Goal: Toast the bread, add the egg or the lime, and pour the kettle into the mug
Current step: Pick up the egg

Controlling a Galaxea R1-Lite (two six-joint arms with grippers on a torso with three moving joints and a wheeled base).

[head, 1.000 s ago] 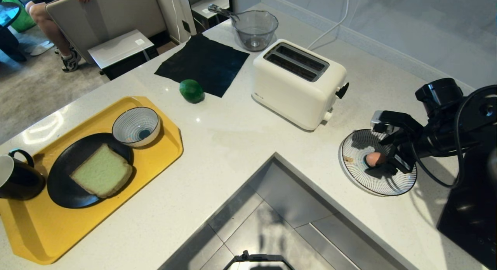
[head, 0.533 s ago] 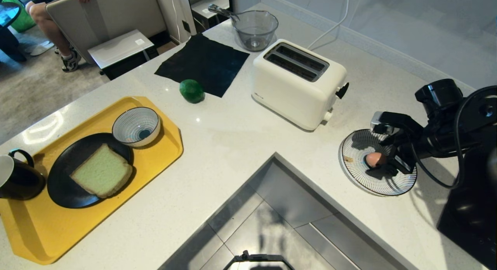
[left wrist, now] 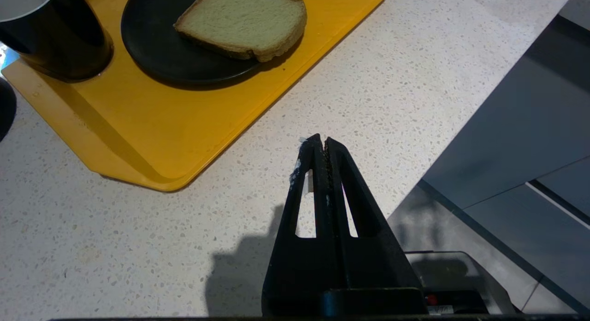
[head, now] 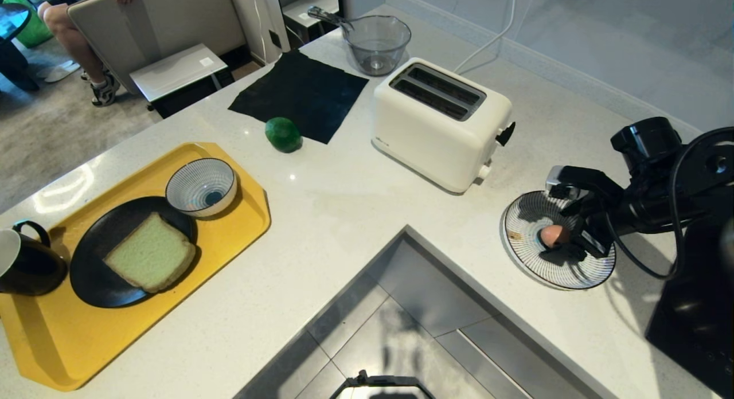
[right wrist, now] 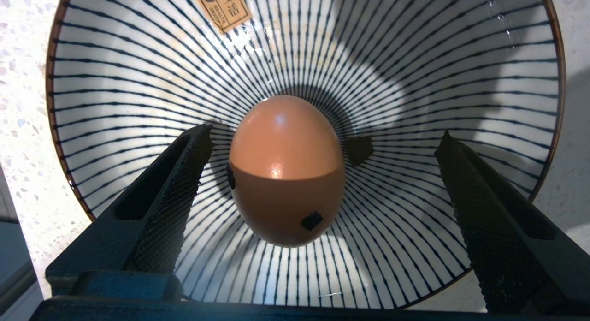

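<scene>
On the right of the white speckled counter (head: 344, 210), the right gripper (right wrist: 322, 173) hangs over the blue-striped white plate (head: 524, 215), its fingers (right wrist: 179, 182) spread wide either side of the pinkish-brown egg (right wrist: 286, 145), one just beside the shell. The left gripper (left wrist: 321, 143), fingers pressed together, sits near the yellow tray (left wrist: 193, 122).

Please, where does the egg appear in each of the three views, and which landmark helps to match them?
Head view: the egg lies in the striped dish at the right, beside the right gripper.
Left wrist view: not in it.
Right wrist view: the egg sits at centre, between the open fingers.
Shared landmark: the striped dish with its brown label.
</scene>
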